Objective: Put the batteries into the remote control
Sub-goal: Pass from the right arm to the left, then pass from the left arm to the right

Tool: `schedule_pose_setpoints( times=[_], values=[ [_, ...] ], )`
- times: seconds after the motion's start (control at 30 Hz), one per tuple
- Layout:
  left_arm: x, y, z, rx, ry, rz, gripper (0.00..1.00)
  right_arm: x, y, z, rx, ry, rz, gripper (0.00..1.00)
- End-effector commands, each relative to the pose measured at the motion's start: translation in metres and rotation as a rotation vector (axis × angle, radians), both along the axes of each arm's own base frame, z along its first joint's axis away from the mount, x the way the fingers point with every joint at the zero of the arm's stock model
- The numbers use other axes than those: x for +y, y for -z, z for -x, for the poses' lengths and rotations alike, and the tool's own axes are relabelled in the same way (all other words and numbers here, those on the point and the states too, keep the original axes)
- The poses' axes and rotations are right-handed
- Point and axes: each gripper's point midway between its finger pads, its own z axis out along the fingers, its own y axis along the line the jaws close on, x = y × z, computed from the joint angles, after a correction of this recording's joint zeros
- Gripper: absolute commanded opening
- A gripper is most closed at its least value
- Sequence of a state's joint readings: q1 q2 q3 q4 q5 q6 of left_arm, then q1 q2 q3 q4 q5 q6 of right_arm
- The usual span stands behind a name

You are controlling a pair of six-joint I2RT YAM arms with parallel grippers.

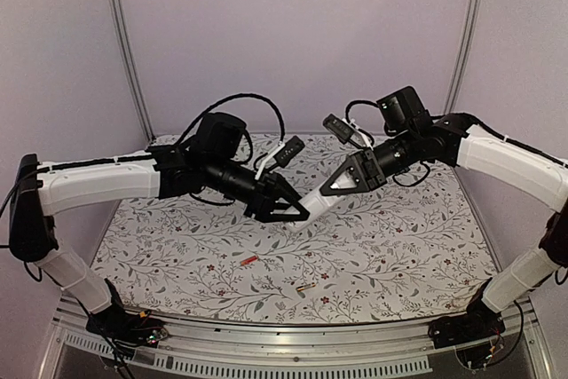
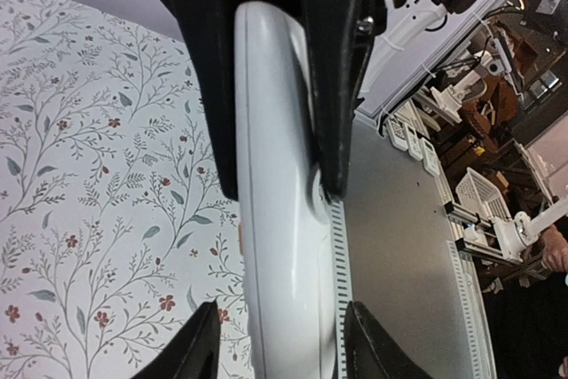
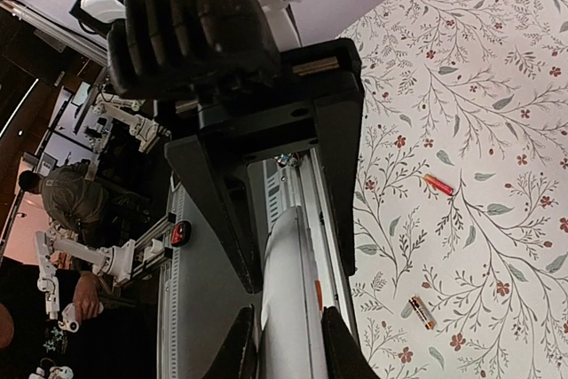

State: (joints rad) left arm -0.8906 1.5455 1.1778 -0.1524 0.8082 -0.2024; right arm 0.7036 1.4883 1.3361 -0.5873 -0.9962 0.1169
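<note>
the remote control (image 1: 311, 205) hangs in the air over the middle of the worktop (image 1: 408, 246), with a pincer at each end. the right pincer (image 3: 288, 343) is clamped narrow on 1 end. the left pincer (image 2: 280, 343) straddles the other end, half wide, with a sliver of worktop showing beside 1 finger. below the remote control, on its near side, the red battery (image 1: 249, 260) and the dark battery (image 1: 306, 288) lie on the worktop, apart from each other.
</note>
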Motion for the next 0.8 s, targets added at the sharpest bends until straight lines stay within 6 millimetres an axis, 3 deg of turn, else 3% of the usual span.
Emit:
schedule_pose_setpoints(
  times=[0.0,0.27,0.33,0.4,0.47,0.57,0.67,0.77],
  values=[
    [-0.007,-0.003,0.015,0.030,0.070,0.005,0.43,0.004,-0.004,0.007,-0.011,-0.039,-0.003,0.04],
    [-0.010,-0.009,0.023,0.039,0.103,0.039,0.23,0.004,-0.010,0.006,-0.031,-0.034,-0.010,0.09],
    [-0.010,-0.012,0.021,0.032,0.093,0.054,0.18,0.003,-0.012,0.005,-0.037,-0.028,-0.013,0.32],
    [-0.009,-0.017,0.018,0.029,0.078,0.077,0.17,0.001,-0.015,0.003,-0.034,-0.027,-0.022,0.41],
    [-0.009,-0.023,0.013,0.021,0.058,0.108,0.16,-0.002,-0.018,-0.004,-0.038,0.001,-0.032,0.60],
    [-0.009,-0.035,0.003,0.002,0.015,0.173,0.14,-0.009,-0.026,-0.018,-0.038,0.058,-0.089,0.80],
    [-0.008,-0.048,-0.009,0.021,-0.048,0.254,0.13,-0.013,-0.033,-0.028,-0.041,0.124,-0.145,0.82],
    [-0.005,-0.066,-0.022,0.014,-0.125,0.357,0.12,-0.015,-0.040,-0.033,-0.060,0.176,-0.168,0.78]
  ],
)
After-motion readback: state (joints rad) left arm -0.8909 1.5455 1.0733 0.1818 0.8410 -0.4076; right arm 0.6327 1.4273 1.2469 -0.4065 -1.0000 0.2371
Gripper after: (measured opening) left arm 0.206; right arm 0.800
